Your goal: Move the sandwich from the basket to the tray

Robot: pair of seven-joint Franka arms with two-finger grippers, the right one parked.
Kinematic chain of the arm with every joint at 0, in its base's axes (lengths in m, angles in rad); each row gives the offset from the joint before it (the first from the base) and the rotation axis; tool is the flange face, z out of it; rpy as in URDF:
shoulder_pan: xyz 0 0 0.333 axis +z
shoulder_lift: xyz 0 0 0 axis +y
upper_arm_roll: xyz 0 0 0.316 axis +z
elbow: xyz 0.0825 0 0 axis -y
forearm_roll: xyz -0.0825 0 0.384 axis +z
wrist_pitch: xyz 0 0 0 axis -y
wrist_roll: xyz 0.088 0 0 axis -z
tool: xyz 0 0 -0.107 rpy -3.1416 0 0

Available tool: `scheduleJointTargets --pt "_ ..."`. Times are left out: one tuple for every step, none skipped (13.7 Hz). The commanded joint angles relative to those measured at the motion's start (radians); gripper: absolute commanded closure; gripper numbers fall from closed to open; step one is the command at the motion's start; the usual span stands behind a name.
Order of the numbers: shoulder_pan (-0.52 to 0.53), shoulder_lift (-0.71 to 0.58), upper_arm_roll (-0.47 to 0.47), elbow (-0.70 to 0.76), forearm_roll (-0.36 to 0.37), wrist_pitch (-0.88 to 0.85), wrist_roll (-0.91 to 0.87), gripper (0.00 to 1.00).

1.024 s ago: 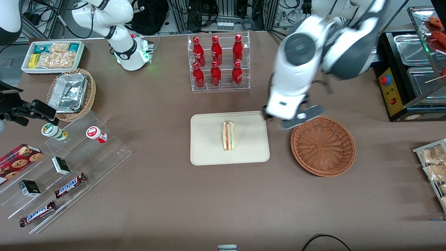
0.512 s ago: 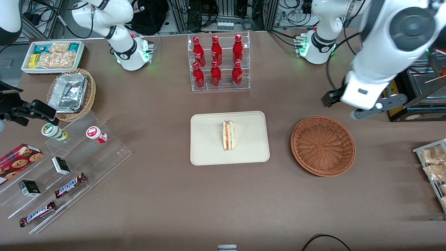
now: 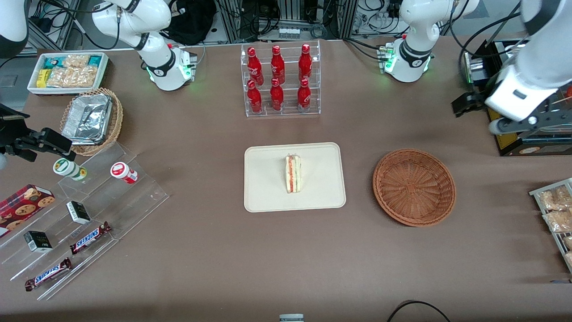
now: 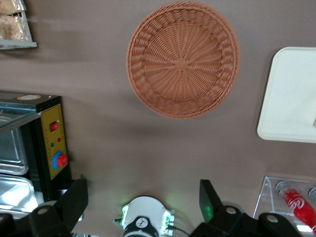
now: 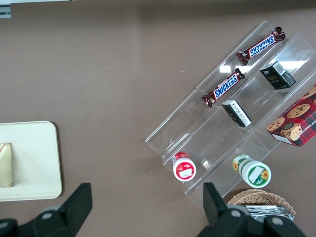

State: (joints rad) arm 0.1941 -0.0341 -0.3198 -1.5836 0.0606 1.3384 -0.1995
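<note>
Basket (image 3: pixel 414 187): round reddish-brown wicker, nothing in it; you see it nearest the front camera among the task items, beside the tray toward the working arm's end of the table.
Sandwich (image 3: pixel 293 173): lying on its side near the middle of the tray, filling stripe showing, well inside the rim.
Tray (image 3: pixel 268 197): cream rectangle at the table's centre, flat on the cloth, apart from the basket.
Bottle rack (image 3: pixel 280 79): clear stand of red bottles, farther from the front camera than the tray; not involved.
Gripper (image 4: pixel 143 197): raised high above the table toward the working arm's end, over the edge of the black warmer (image 3: pixel 514 120), well apart from tray and basket. Both dark fingers (image 4: pixel 74 200) stand wide apart with only bare table and the arm's base seen between them; you hold nothing.
Step in hand: by your reading, the placing looks done and what is left is withdrawal.
Doing it well: keep the arm high, steer clear of the warmer and its glass, and leave the sandwich undisturbed.
</note>
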Motion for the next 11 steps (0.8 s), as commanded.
scheduleJointTargets --pt "-0.080 -0.030 0.108 -0.007 -0.019 -0.010 0.043 0.00" --pt "-0.137 -0.023 0.176 0.016 -0.019 -0.010 0.057 0.00" --pt "-0.157 -0.017 0.203 0.025 -0.018 -0.008 0.098 0.00" --pt "-0.154 -0.010 0.203 0.031 -0.019 -0.008 0.132 0.00" --pt "-0.153 -0.004 0.203 0.046 -0.018 -0.007 0.143 0.00" --pt "-0.139 0.006 0.203 0.051 -0.019 -0.004 0.141 0.00" --pt "-0.137 0.019 0.202 0.071 -0.016 -0.002 0.144 0.00" --pt "-0.137 0.022 0.202 0.076 -0.018 0.004 0.140 0.00" --pt "-0.134 0.025 0.200 0.076 -0.018 0.015 0.140 0.00" --pt "-0.133 0.025 0.202 0.073 -0.016 0.043 0.135 0.00" --pt "-0.131 0.029 0.202 0.074 -0.015 0.051 0.127 0.00"
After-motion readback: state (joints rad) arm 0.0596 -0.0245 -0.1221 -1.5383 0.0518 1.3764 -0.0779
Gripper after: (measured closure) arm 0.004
